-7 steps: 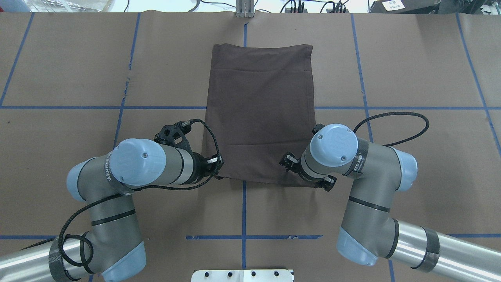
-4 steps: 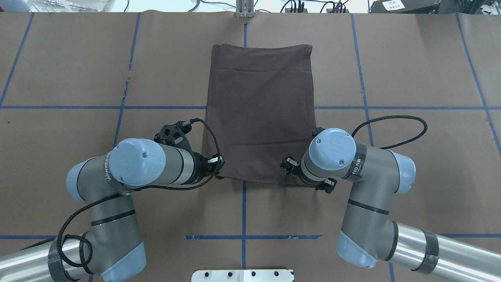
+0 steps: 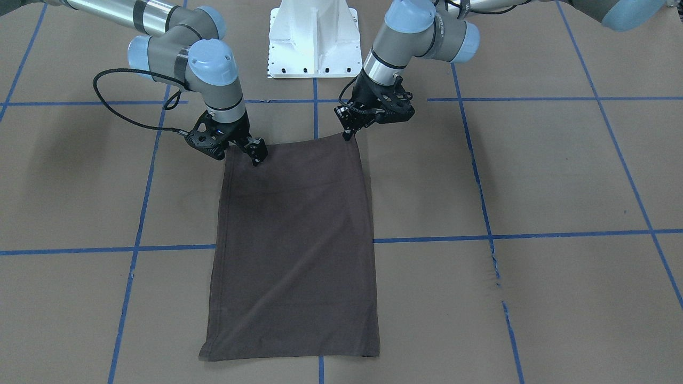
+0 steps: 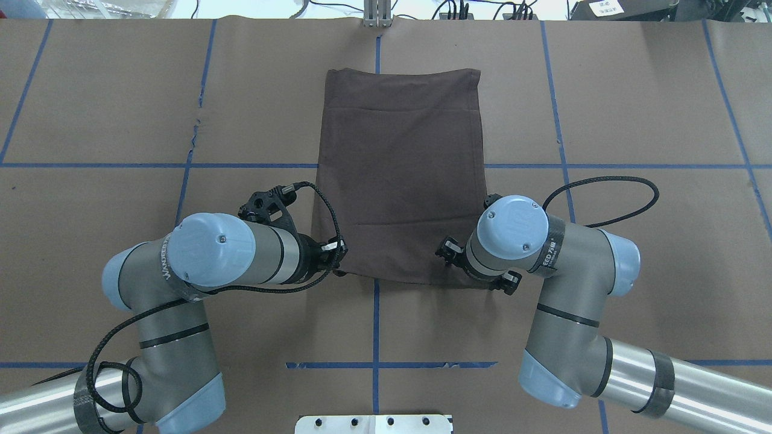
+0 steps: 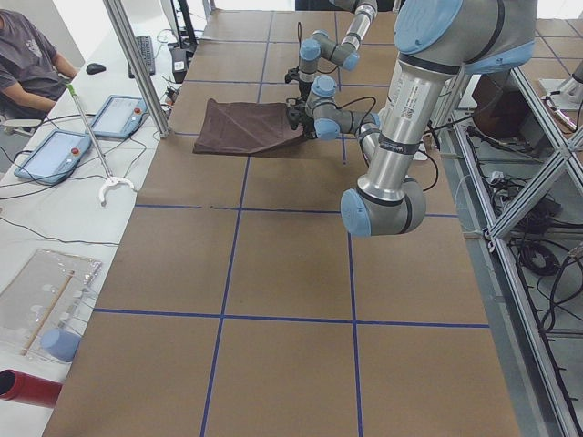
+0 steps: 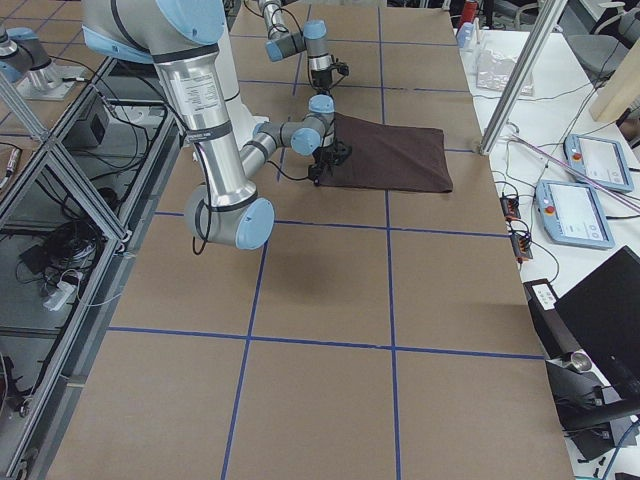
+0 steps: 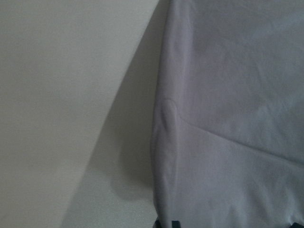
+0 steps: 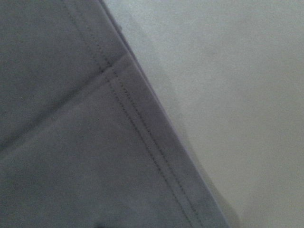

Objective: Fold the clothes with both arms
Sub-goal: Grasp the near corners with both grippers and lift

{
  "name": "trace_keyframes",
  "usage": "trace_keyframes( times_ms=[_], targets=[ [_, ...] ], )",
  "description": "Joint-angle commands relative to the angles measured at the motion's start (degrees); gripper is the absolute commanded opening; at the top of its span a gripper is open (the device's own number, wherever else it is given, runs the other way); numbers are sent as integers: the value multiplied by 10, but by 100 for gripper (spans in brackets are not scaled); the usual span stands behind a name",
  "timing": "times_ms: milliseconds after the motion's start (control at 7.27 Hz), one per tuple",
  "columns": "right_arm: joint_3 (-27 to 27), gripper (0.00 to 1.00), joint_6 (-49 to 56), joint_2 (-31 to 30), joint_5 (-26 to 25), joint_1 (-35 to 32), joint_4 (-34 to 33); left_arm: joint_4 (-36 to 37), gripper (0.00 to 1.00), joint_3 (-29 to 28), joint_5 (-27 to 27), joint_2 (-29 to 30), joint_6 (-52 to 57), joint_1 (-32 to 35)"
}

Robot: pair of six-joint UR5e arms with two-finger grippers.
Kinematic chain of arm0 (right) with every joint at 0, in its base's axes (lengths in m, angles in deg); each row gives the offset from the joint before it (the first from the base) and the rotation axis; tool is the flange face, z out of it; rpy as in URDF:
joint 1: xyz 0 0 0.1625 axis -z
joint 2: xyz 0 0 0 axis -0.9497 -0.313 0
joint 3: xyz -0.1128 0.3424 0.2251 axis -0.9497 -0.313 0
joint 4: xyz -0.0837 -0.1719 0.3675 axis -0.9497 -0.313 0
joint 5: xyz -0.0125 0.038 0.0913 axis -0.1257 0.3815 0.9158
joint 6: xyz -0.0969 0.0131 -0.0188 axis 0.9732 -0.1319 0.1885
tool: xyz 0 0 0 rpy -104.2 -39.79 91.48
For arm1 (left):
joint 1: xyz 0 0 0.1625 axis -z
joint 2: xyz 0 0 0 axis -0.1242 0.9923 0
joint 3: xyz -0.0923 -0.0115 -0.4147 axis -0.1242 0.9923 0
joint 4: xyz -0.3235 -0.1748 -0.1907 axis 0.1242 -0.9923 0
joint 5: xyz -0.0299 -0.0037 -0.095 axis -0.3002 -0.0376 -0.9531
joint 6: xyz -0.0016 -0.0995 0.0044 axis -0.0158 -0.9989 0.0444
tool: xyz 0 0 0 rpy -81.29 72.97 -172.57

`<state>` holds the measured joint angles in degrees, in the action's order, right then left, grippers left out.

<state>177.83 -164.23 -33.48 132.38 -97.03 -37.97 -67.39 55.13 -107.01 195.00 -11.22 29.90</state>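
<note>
The dark grey-brown T-shirt (image 4: 398,175) lies folded into a tall rectangle on the brown paper; it also shows in the front view (image 3: 293,250). My left gripper (image 3: 348,134) is shut on the near corner on my left, raised above the table. My right gripper (image 3: 257,156) is open at the cloth by the other near corner. In the overhead view the wrists hide both sets of fingers. The left wrist view shows the cloth's edge (image 7: 166,142) bunched towards the fingertips. The right wrist view shows a stitched hem (image 8: 137,123). Collar and logo are hidden.
The white pedestal base (image 3: 315,37) stands behind the arms. Blue tape lines (image 4: 151,165) cross the brown paper, which has a small tear (image 4: 196,126). An operator (image 5: 27,55) and tablets (image 5: 118,114) sit at the far side.
My right wrist has shifted slightly inward and the cloth's near right corner has stayed in place. My left arm has barely moved.
</note>
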Motion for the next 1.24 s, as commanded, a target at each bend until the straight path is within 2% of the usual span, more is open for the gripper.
trace_keyframes(
  times_ms=[0,137,412,687,962,1100],
  targets=[
    [0,68,-2,2,0,0,1,0,0,0,0,0,0,0],
    [0,47,-1,2,0,0,1,-1,0,0,0,-1,0,0],
    [0,18,-1,5,0,2,-1,0,0,3,0,-2,0,2],
    [0,7,0,9,0,2,1,10,0,6,0,-1,0,3],
    [-2,0,-1,23,-1,2,1,12,0,6,0,0,0,3],
    [-3,0,-1,28,-8,2,1,12,0,6,0,0,0,3]
  ],
)
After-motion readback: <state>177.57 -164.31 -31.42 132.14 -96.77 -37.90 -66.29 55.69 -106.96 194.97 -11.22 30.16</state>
